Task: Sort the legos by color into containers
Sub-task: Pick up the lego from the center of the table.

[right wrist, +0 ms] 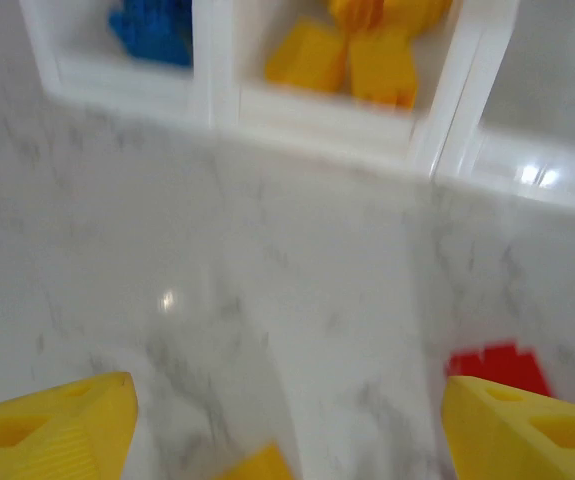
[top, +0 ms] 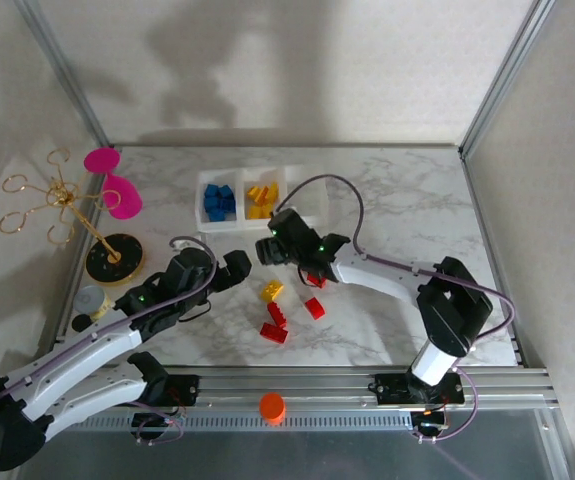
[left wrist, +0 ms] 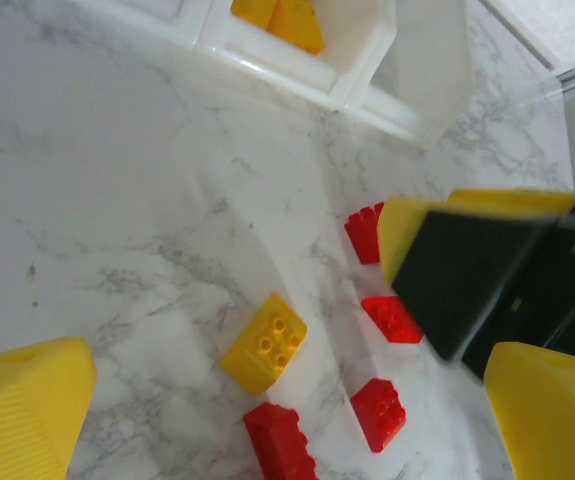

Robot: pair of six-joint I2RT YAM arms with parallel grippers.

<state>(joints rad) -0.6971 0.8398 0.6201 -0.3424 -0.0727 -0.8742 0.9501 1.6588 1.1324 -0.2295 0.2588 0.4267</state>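
The containers [top: 309, 198] stood near the far edge of the table [top: 407, 200], left of its middle. Blue legos [top: 217, 200] filled the left bin and yellow ones [top: 260, 197] the middle bin. 1 yellow brick [top: 272, 291] and 5 red bricks [top: 274, 333] lay loose nearer the near edge. The left gripper [top: 239, 268] hovered just left of them, fingers spread wide and empty. The right gripper [right wrist: 287, 400] hung between the bins and the bricks, jaws parted, holding nothing.
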